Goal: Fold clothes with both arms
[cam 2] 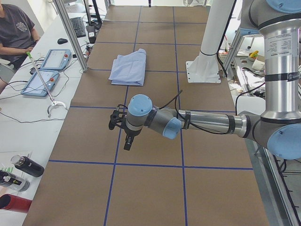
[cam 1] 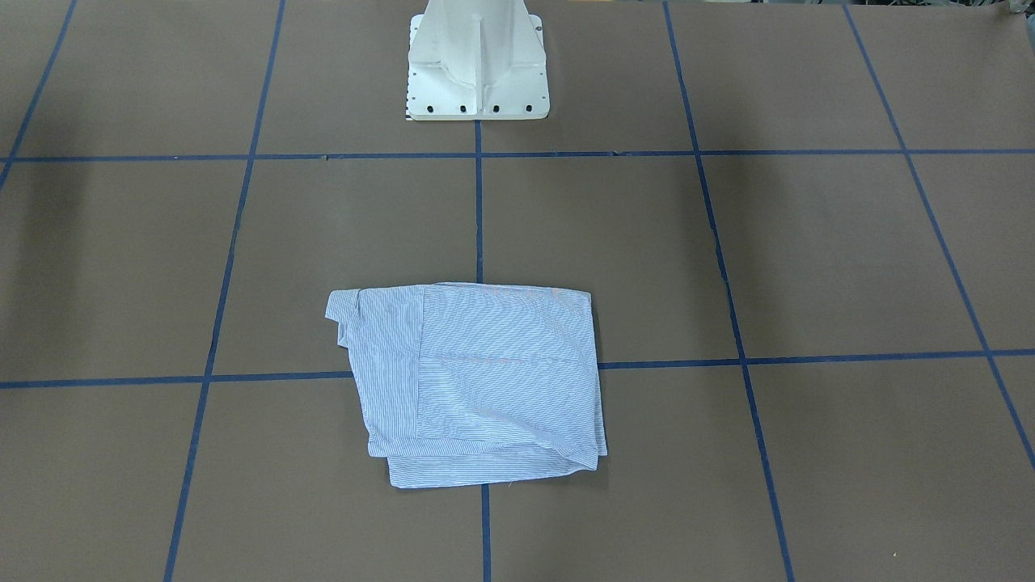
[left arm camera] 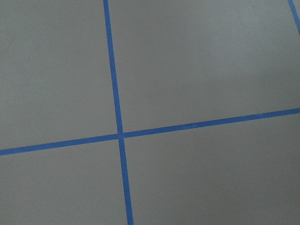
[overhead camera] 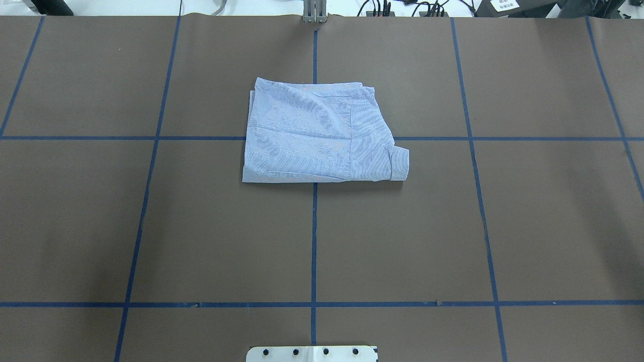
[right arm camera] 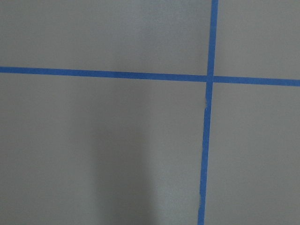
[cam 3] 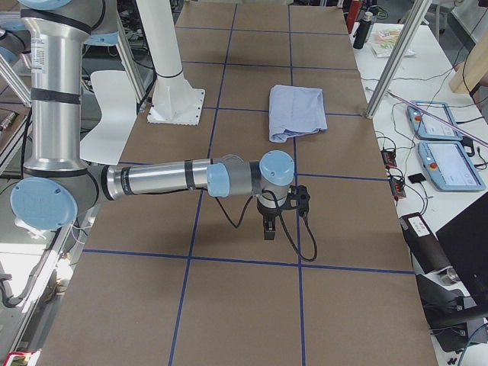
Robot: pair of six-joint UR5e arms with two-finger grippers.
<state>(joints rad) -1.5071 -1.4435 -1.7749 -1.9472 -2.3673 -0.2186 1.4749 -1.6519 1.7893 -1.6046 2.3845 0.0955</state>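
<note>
**Shirt lies folded mid-table, both arms well apart from it**

We see the shirt (overhead camera: 322, 133) folded into a rough rectangle and lying flat on the table (overhead camera: 151, 226). It covers the crossing of the centre tape line (overhead camera: 314, 236) and a cross line, on the far side from the base (cam 1: 477, 73). The layers do not match exactly: in the front view a lower layer sticks out along the edge farthest from the base. A cuff (overhead camera: 400, 163) pokes out at the corner on the robot's right, on the side nearer the base. Nothing touches the cloth.

The left arm (cam 2: 207, 122) reaches out low and level over the table towards its left end. The left gripper (cam 2: 127, 146) points straight down above a tape line, well apart from the shirt. The right arm (cam 3: 160, 177) mirrors this at the other end, with the right gripper (cam 3: 268, 232) hanging down above the table. Both grippers show only in the side views, so we cannot tell how far their fingers are open. We see nothing in their hold.

Each wrist camera looks down on bare brown table and a crossing of blue tape. An operator (cam 2: 14, 33) sits at the side bench, beside two tablets (cam 2: 54, 59).
</note>
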